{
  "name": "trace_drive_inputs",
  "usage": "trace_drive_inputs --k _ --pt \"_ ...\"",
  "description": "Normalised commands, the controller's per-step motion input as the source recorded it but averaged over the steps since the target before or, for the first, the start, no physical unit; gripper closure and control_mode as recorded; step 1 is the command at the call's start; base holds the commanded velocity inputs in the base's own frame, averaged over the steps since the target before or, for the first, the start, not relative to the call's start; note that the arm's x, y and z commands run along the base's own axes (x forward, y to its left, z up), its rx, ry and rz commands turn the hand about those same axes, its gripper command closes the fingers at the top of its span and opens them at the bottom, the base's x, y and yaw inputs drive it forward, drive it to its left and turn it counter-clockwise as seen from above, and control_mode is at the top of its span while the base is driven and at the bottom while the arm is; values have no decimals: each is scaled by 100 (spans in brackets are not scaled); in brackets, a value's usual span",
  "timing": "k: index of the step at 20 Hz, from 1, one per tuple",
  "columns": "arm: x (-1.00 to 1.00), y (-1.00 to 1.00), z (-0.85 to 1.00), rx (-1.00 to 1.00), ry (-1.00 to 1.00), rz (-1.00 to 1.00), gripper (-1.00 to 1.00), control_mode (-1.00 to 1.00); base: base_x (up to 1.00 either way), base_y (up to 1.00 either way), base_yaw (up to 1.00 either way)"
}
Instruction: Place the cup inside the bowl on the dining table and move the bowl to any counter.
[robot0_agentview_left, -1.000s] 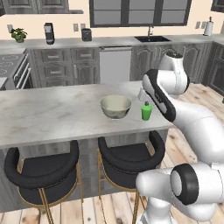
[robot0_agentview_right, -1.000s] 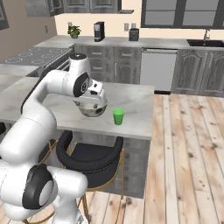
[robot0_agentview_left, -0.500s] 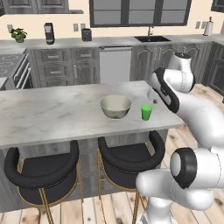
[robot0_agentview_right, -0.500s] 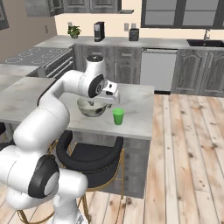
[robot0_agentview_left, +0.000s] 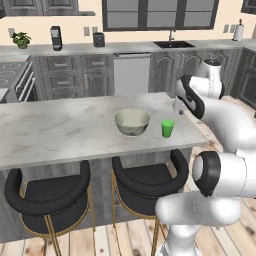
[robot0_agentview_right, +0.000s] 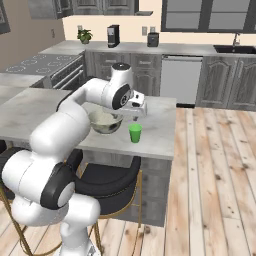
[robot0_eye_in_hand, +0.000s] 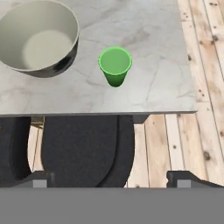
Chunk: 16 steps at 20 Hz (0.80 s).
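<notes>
Comparing with a second ago: arm swung toward the island's end, from over the bowl to a place above the cup.
Bowl (robot0_agentview_left: 132, 121): upright on the dining table (robot0_agentview_left: 60, 130), empty, left of the cup, near but apart.
Cup (robot0_agentview_left: 167, 128): upright near the table's edge, not touched; in hand view cup (robot0_eye_in_hand: 115, 65) ahead and above centre.
Gripper (robot0_agentview_right: 136, 113): high above the cup and short of it, fingers spread wide, nothing between them.
Meaning: approach almost lined up; probably next a lowering around the cup, then closing.
Counter (robot0_agentview_left: 130, 47): far behind, for later.

Even, bright, sharp; soft shadows
</notes>
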Motion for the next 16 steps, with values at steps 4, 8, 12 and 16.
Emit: trace_drive_inputs --k 4,8,12,16 --pt "64 -16 -9 0 0 0 -100 -100 0 0 0" --pt "62 -6 -4 0 -1 0 -100 -100 0 0 0" --pt "61 -5 -6 0 -4 0 -100 -100 0 0 0" --pt "60 -6 -6 0 -6 0 -100 -100 0 0 0"
